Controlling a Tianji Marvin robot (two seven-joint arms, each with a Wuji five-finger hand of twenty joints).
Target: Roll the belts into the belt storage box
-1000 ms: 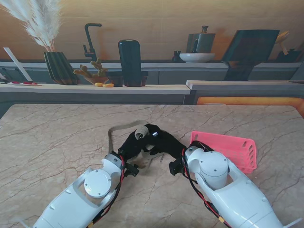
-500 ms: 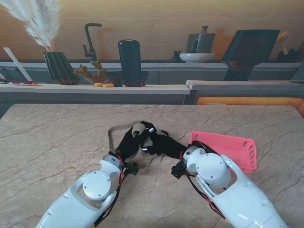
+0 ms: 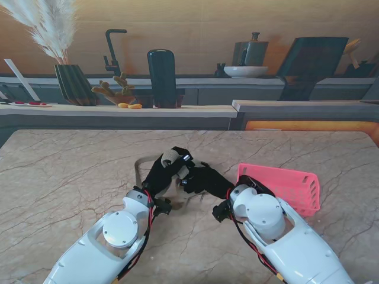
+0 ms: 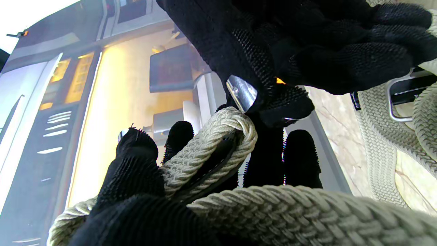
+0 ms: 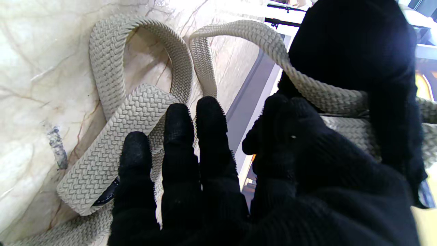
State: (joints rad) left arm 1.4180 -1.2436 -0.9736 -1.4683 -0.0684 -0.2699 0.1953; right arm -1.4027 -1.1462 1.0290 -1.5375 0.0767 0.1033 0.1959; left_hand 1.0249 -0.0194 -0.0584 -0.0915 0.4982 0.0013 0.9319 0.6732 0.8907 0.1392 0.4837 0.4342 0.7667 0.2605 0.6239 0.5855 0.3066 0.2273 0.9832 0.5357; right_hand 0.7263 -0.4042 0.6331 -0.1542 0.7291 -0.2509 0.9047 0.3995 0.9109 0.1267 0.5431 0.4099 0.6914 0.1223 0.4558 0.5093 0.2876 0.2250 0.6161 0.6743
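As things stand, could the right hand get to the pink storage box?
Probably yes: the pink storage box sits just right of the right hand, but that hand is busy on the belt.

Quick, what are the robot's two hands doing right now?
Left hand: shut on the belt.
Right hand: fingers touch the same belt; whether it grips cannot be told.

White glossy arms (image 3: 112,242), red-black cables (image 3: 153,213), black knit-gloved fingers (image 5: 211,136)

The hands hide most of the belt (image 3: 140,167) in the stand view. The right arm (image 3: 284,242) covers the pink basket's (image 3: 290,183) near left corner.
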